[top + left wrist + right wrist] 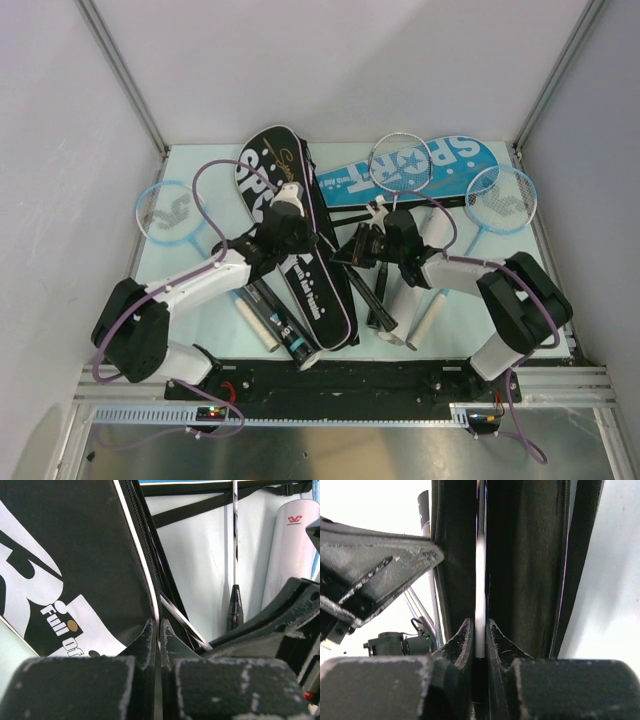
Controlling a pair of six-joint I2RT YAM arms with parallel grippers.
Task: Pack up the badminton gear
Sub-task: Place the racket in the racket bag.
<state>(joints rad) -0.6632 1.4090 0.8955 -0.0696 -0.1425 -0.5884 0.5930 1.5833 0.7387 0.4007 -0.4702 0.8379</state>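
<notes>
Left tool [159, 630]: pinched shut on black cover [75, 555] edge; long axis far-left to near-right, head end far. Right tool [479, 630]: clamped on silver racket [480, 580] shaft, head pointing far.

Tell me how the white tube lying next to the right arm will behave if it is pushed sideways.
The white tube is round and lies on its side on the flat table, so it would probably roll. Its surface looks smooth, so a grip on it might slip. Its weight cannot be judged.
</notes>
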